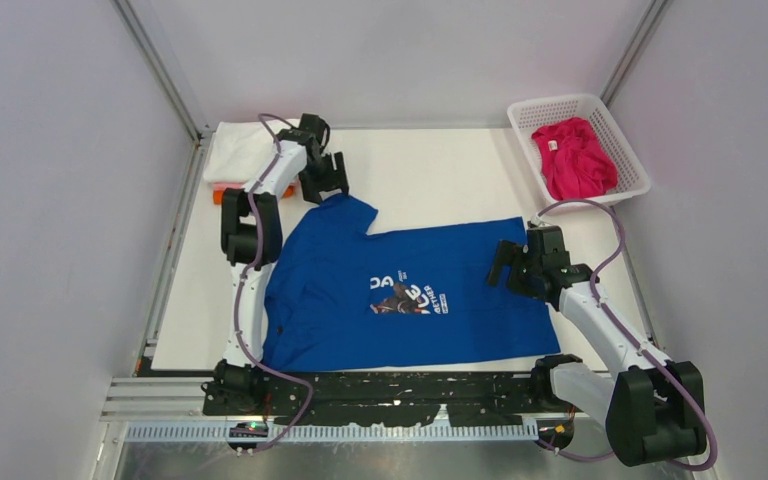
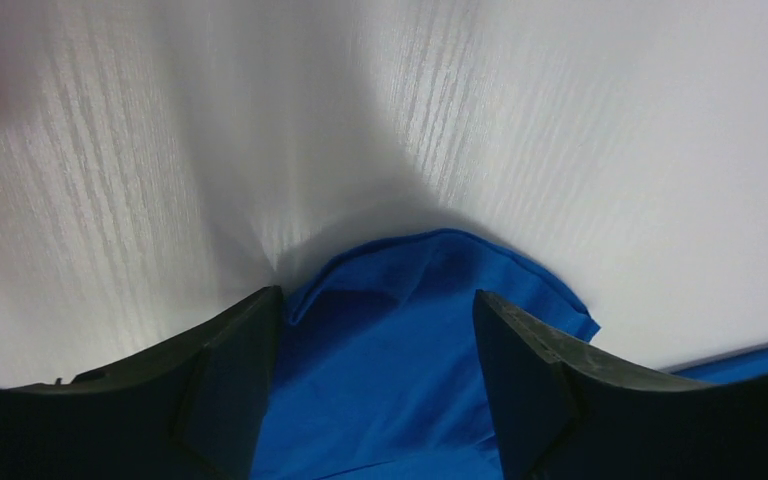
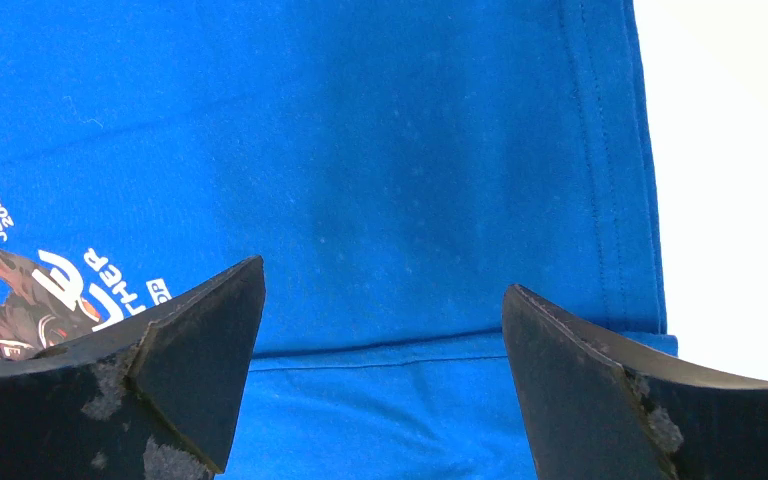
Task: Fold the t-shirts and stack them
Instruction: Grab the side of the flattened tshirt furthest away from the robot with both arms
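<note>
A royal blue t-shirt (image 1: 400,290) with a white chest print lies spread on the table, its neck to the left. My left gripper (image 1: 326,183) is open over the tip of its far sleeve (image 2: 430,300), fingers either side of the cloth. My right gripper (image 1: 505,262) is open above the shirt's right side near the hem (image 3: 620,180), holding nothing. A magenta tee (image 1: 572,157) lies bunched in the white basket (image 1: 540,110). A folded white tee (image 1: 232,150) sits on an orange one (image 1: 218,195) at the far left.
The basket stands at the table's far right corner. Grey walls close in on three sides. Bare white table (image 1: 430,170) shows beyond the blue shirt and to its right.
</note>
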Controlling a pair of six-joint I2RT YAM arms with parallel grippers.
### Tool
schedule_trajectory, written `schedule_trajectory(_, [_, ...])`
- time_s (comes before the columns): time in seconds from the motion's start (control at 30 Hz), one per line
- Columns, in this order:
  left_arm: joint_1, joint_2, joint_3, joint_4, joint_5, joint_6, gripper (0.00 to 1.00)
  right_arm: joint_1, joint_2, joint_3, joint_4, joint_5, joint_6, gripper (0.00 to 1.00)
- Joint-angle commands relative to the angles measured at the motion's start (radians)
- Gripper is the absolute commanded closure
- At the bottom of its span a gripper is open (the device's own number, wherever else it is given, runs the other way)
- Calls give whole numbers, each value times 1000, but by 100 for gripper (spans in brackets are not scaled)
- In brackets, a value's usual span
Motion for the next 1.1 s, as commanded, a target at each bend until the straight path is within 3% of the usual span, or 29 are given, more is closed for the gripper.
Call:
schedule_trajectory(0.0, [-7,-25,16,-52,-11,111,34,-6,-4,31,17,11,-9,4])
schedule_trajectory(0.27, [-12,-8,46,-43,-4,149,70,-5,-14,32,15,15,-10,5])
schedule_trajectory(0.37, [-12,-5,54,-42,-6,152,96,-4,-15,34,10,42,-10,5])
schedule_trajectory(0.4, [-12,-3,57,-42,-8,153,100,-5,-14,35,9,48,-11,5])
schedule_trajectory(0.7, [-16,-102,-36,40,20,207,100,-5,89,178,-2,156,-6,5])
schedule_trajectory(0.87, [-23,-204,-184,140,62,240,100,-4,284,369,-24,244,4,5])
schedule_trajectory(1.07, [-40,-262,-239,163,32,268,100,2,575,657,-108,388,14,4])
